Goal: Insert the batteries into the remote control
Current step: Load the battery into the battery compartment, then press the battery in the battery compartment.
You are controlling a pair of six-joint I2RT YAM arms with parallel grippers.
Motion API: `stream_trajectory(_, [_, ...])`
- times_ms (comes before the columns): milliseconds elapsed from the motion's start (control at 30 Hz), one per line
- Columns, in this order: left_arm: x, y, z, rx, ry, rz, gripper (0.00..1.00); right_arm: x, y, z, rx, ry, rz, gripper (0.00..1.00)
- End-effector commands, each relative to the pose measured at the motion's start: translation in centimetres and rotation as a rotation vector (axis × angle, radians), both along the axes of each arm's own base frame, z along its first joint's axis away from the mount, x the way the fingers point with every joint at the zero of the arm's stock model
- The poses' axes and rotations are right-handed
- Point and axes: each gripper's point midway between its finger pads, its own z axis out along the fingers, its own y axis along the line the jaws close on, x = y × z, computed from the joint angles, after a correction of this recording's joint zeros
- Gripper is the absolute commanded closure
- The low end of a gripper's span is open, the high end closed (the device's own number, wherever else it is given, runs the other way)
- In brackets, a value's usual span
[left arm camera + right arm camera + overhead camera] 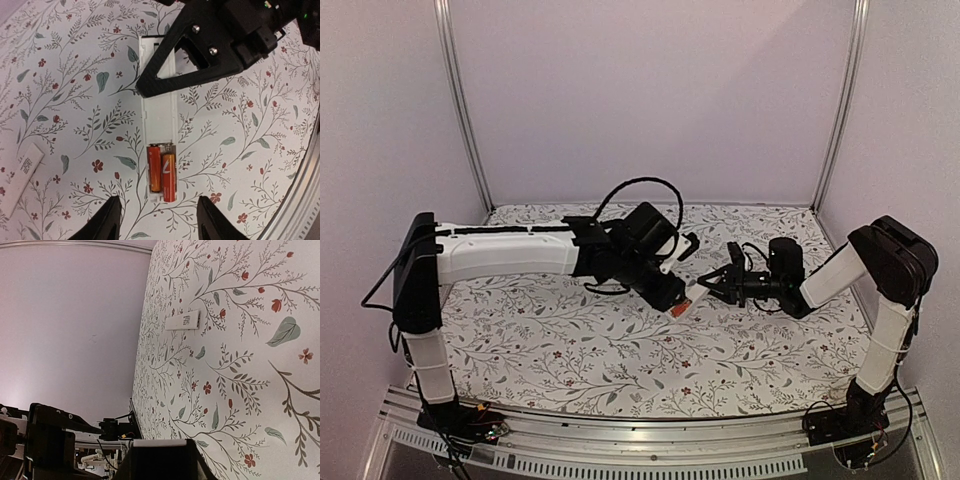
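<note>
The remote control (159, 120) is held back-up above the floral table, a slim white bar with its compartment open at the near end. Two orange-red batteries (154, 167) (169, 177) lie side by side in that compartment, the right one slightly lower. My left gripper (158, 210) hovers open above that end, its fingers (107, 222) on either side and apart from it, with nothing held. My right gripper (712, 290) is shut on the remote's far part, one black finger (200, 55) crossing it. The remote's white edge (160, 442) shows between the right jaws.
A small white labelled cover (22, 175) (182, 320) lies flat on the cloth to the left of the remote. The metal table rail (305, 190) runs along the right of the left wrist view. Both arms meet near the table's middle (682, 306).
</note>
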Motion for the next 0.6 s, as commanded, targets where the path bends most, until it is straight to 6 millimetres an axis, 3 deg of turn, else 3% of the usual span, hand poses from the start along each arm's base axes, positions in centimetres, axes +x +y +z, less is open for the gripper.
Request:
stream_trajectory(0, [-0.4,0.9,2.3,-0.051,-0.097,-0.101,0.48,-0.5,0.7,0.6,0.030,-0.008,0.046,1.00])
stream_trajectory(200, [-5.3,2.4,4.0,-0.145,-0.254,-0.457,0.50,-1.7,1.4,1.3,0.056,0.011,0.113,1.00])
stream_trajectory(433, [-8.3,3.8,0.8,0.015,-0.311,-0.706,0.57,-3.8,3.2,1.2,0.054,0.030,0.221,1.00])
stream_trajectory(567, [-9.4,3.5,0.4,0.036,-0.346,-0.775,0.62,-4.8,4.3,1.5,0.063,0.023,0.277,1.00])
